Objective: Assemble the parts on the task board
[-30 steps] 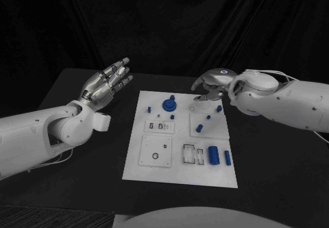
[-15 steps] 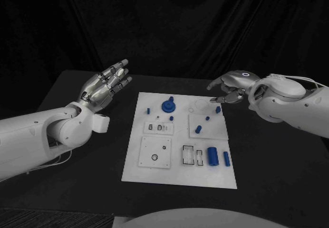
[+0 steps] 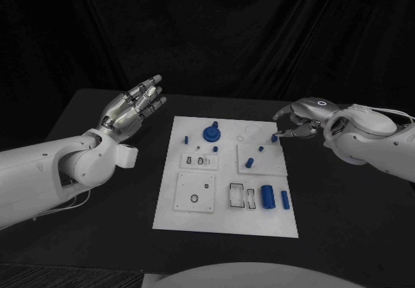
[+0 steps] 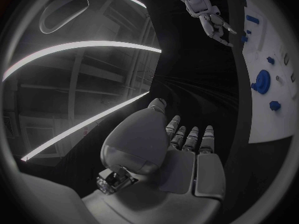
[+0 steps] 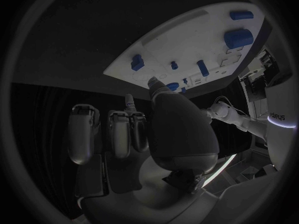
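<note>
Since the earlier frames, right hand [image 3: 300, 122] has moved sideways over the task board [image 3: 226, 211] to its far right corner, fingers curled, holding nothing visible. Left hand [image 3: 134, 108] stays raised, fingers spread. Parts [image 3: 268, 196] lie on board, on black table [image 3: 95, 204]; dark backdrop.

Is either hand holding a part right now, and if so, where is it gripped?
Left hand: nothing; raised off the task board, fingers spread. Right hand: fingers curled by a small blue peg at the board's far right; whether it is gripped cannot be told.

The right hand's [image 3: 298, 122] curled fingers hide whether they touch the small blue peg [image 3: 274, 137] beside them.
</note>
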